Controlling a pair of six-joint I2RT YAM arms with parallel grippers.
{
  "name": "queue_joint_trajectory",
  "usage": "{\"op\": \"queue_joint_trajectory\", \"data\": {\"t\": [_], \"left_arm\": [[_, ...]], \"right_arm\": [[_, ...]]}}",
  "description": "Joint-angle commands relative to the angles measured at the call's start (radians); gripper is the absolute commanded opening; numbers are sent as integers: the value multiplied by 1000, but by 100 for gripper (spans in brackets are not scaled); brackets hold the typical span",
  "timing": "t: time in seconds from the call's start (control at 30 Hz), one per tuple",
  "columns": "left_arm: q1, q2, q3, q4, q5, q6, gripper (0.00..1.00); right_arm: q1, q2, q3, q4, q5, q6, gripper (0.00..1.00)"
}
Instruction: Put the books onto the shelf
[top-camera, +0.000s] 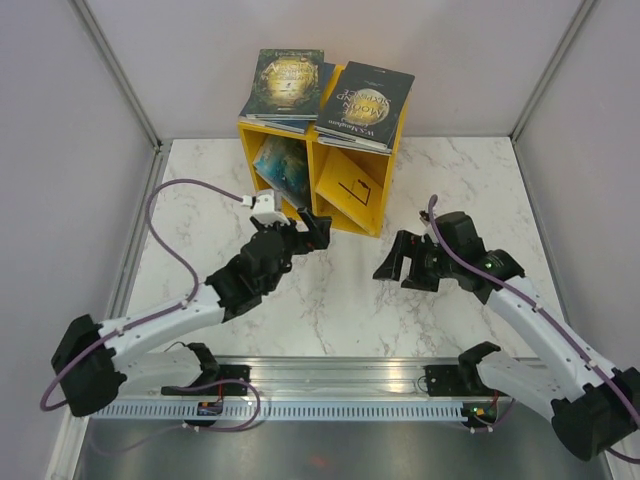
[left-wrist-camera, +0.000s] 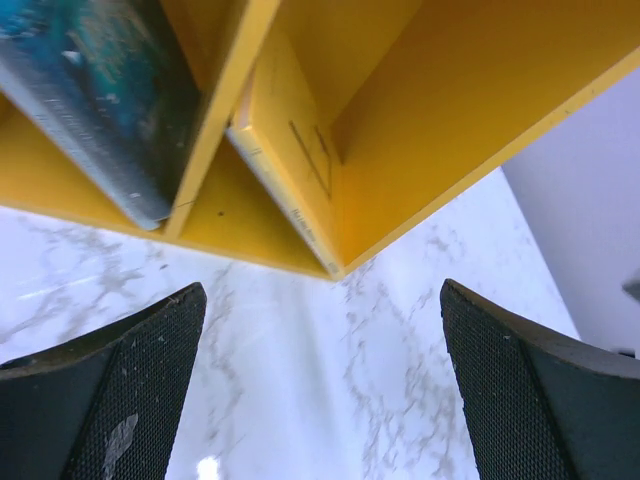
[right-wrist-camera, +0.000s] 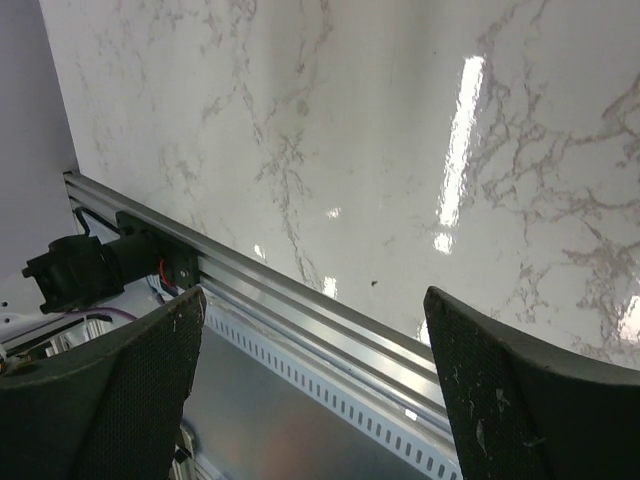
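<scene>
Judging from above, most is done: a teal book (top-camera: 280, 165) leans in the left compartment of the shelf (top-camera: 390, 175), a yellow book (top-camera: 348, 195) in the right, and two stacks (top-camera: 285, 85) lie on top, count unclear. Both empty, the left tool (top-camera: 305, 228) and right tool (top-camera: 395, 262) gape over the surface (top-camera: 330, 300).

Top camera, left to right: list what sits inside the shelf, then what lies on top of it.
Inside: teal book → divider → yellow book. On top: green-gold book → black book.
</scene>
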Motion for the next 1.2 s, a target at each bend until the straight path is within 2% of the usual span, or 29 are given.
{"op": "queue_joint_trajectory", "data": {"t": [0.0, 0.03, 0.2, 0.27, 0.33, 0.4, 0.43, 0.5, 0.67, 0.8, 1.17], "left_arm": [[20, -183, -26, -272, -62, 122, 100], [29, -216, -34, -360, -66, 147, 100], [80, -346, -106, -504, -86, 234, 100], [164, -365, -141, -522, -75, 234, 100], [306, -369, -170, -515, -38, 221, 100], [430, -369, -222, -460, 16, 248, 100], [457, -368, -238, -429, 31, 276, 100], [504, -354, -293, -330, 63, 364, 100], [580, -277, -413, -73, 94, 469, 100], [649, -155, -454, 132, 164, 562, 100], [840, 81, -456, 549, 431, 544, 100]], "right_arm": [[-1, 64, 88, 156, -14, -21, 93], [-1, 80, 99, 170, -16, -24, 93], [-1, 169, 177, 228, -27, -24, 95], [-1, 205, 221, 224, -37, -43, 94], [-1, 223, 261, 219, -39, -55, 94], [-1, 239, 298, 213, -33, -66, 94], [-1, 247, 312, 209, -27, -75, 94], [-2, 275, 374, 173, 7, -116, 95], [-1, 356, 484, 133, 35, -170, 95], [-1, 411, 559, 133, 36, -202, 95], [1, 552, 688, 139, 65, -251, 98]]}}
